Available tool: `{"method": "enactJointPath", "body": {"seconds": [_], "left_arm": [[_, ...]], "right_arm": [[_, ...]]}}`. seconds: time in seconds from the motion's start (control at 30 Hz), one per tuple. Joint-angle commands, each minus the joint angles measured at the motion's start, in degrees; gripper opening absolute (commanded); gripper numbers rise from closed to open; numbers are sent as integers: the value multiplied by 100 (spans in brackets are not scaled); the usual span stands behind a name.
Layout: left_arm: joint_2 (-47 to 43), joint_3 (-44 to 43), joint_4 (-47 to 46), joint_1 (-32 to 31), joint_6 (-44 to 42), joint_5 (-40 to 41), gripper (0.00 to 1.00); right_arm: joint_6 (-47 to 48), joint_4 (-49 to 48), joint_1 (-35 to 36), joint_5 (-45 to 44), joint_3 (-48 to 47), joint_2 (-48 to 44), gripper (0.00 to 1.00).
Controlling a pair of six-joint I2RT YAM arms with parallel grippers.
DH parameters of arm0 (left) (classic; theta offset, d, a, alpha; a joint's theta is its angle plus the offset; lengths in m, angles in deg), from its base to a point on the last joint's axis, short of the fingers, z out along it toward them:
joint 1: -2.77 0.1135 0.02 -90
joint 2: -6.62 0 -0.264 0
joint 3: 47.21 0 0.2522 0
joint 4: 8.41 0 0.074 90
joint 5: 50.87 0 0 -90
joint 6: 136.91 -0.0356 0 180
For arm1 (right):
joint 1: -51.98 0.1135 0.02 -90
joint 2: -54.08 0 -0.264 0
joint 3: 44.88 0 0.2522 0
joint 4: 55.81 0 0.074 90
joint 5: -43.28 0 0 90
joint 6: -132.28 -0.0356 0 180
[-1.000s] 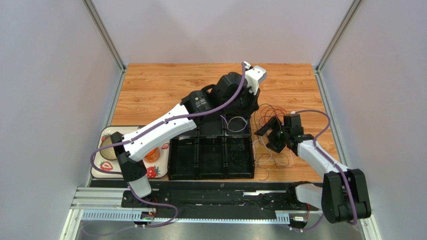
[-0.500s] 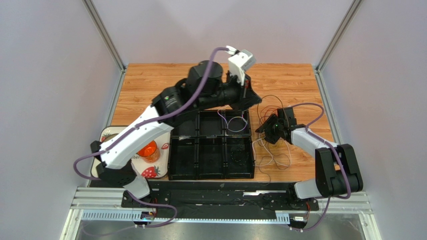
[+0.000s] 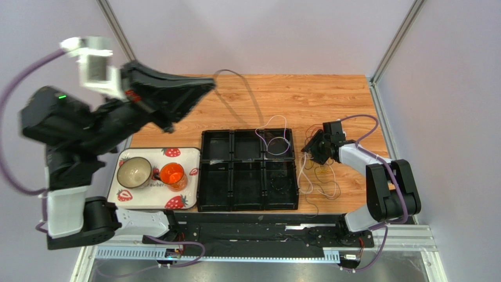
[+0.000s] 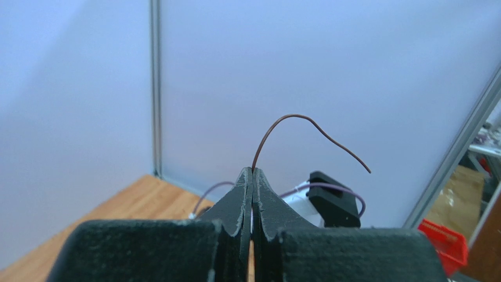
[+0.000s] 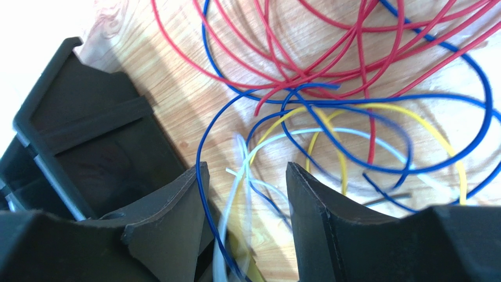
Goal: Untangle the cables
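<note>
A tangle of thin cables [image 3: 320, 179] lies on the wood to the right of the black compartment tray [image 3: 247, 202]. In the right wrist view I see red [image 5: 306, 70], blue [image 5: 438, 167], yellow [image 5: 411, 113] and white [image 5: 242, 170] cables. My right gripper [image 5: 244, 176] is open low over them, with white, blue and yellow strands between its fingers; it also shows in the top view [image 3: 311, 148]. My left gripper [image 3: 207, 87] is raised high at the back left, shut on a dark brown cable [image 4: 294, 119] [image 3: 247, 91] that arcs down toward the tray.
A white-purple cable [image 3: 276, 136] loops in the tray's back right compartment. A strawberry-patterned tray [image 3: 182, 154] at the front left holds a bowl [image 3: 133, 171] and an orange cup [image 3: 173, 174]. Metal frame posts [image 3: 120, 38] and walls stand on both sides.
My left arm has swung up and far to the left from above the tray, drawing the dark cable out with it. My right gripper has shifted slightly toward the back over the tangle.
</note>
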Motion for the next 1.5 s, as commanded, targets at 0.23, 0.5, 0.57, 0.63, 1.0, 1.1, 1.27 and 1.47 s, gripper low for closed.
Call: {"method": "enactJointPath", "body": {"seconds": [0.23, 0.5, 0.57, 0.63, 1.0, 1.1, 1.27, 1.47], "left_arm": [[-1361, 714, -541, -25, -993, 1156, 0], [-1353, 987, -559, -17, -1353, 1649, 0], [-1335, 1013, -602, -25, -1389, 1676, 0], [-1318, 1049, -646, -17, -1433, 1667, 0], [-1256, 1662, -1086, -17, -1661, 1983, 0], [-1256, 1979, -1270, -8, -1661, 2097, 0], [-1195, 2428, -1455, -17, -1661, 2405, 0], [-1204, 3008, -1587, 89, -1504, 2783, 0]], "right_arm": [[211, -68, -11, -229, -206, 167, 55], [272, -394, 33, -246, 216, -70, 55], [299, -525, 33, -282, 321, -140, 56], [342, -752, 32, -125, 462, -158, 59], [466, -1237, 94, 79, 735, 0, 61], [483, -1308, 85, 87, 761, 44, 61], [518, -1308, 85, 105, 761, 123, 60], [554, -1308, 94, 149, 796, 123, 60]]}}
